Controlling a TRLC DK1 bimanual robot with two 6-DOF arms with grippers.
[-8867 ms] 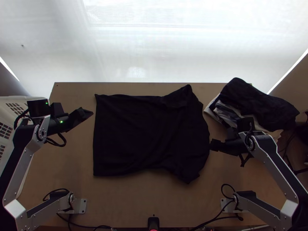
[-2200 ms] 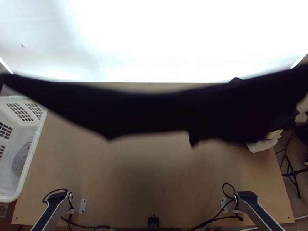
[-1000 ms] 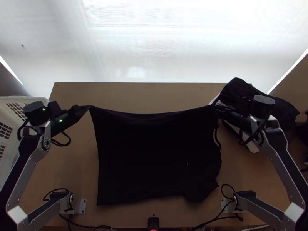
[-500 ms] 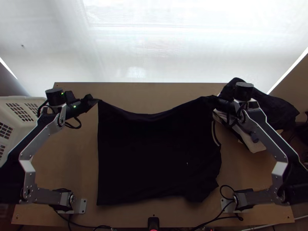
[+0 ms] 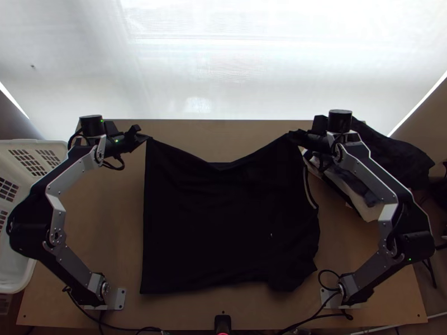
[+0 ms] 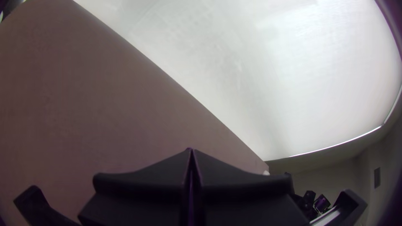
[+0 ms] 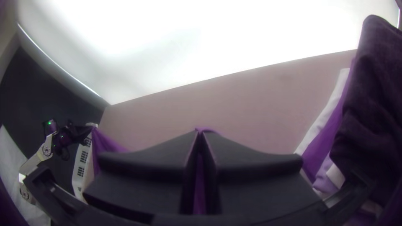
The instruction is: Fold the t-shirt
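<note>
I hold the black t-shirt [image 5: 223, 223] by two points of its far edge. My left gripper [image 5: 146, 138] is closed on one corner, its wide fingers pressed together, and my right gripper [image 5: 291, 134] is closed on the cloth well apart from it, with a bit of fabric between the fingers [image 7: 167, 157]. Both pinched spots are raised, so the edge between my grippers sags in a shallow V. From there the shirt comes down toward my arms' bases and lies spread on the table [image 5: 190, 312]. The side below my left gripper runs nearly straight to a neat corner; the side below my right gripper is uneven, bulging outward and ending in a lumpy, rounded part near the right base. A narrow, curved pale line follows that side just below my right gripper, and a tiny light speck sits on the dark cloth farther down.

The black is so deep that I can hardly make out creases or layers, and I cannot tell where the collar is or how the sleeves lie. The cloth inside each grip is mostly hidden by my fingers. Beyond my right gripper, on its outer side, is a pile of clothes [image 5: 391, 156], partly covered by my arm; outward of my left gripper, a white basket [image 5: 17, 146] is cut off by the view's edge.
</note>
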